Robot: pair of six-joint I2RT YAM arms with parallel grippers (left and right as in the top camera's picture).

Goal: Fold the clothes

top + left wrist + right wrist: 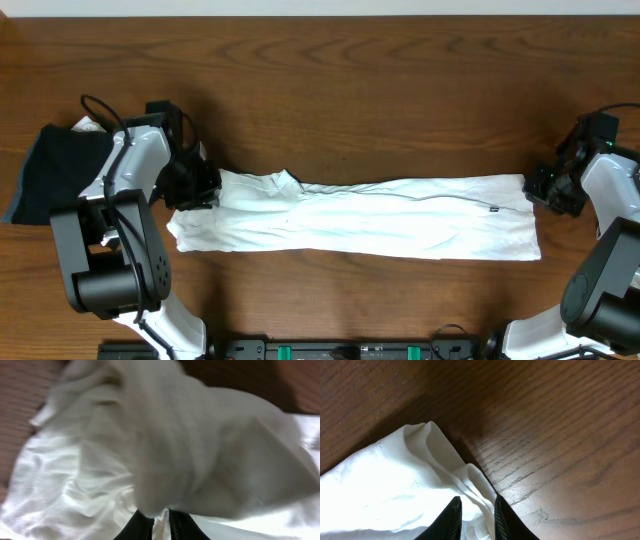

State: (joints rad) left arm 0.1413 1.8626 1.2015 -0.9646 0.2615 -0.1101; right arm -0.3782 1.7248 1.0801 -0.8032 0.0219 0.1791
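Lying in a long, narrow band across the table (350, 80), the shirt (370, 215) runs from one gripper to the other, wrinkled and folded over itself. The left gripper (198, 190) sits at the shirt's left end, jaws narrow with a bunch of white cloth pinched between them (its wrist view is blurred, but cloth fills the gap). The right gripper (541, 190) is at the right end, jaws narrow on a folded corner close to the wood. A small dark label (493, 208) shows near that end. A dark cloth (55, 170) lies at the table's left edge, apart from the shirt.
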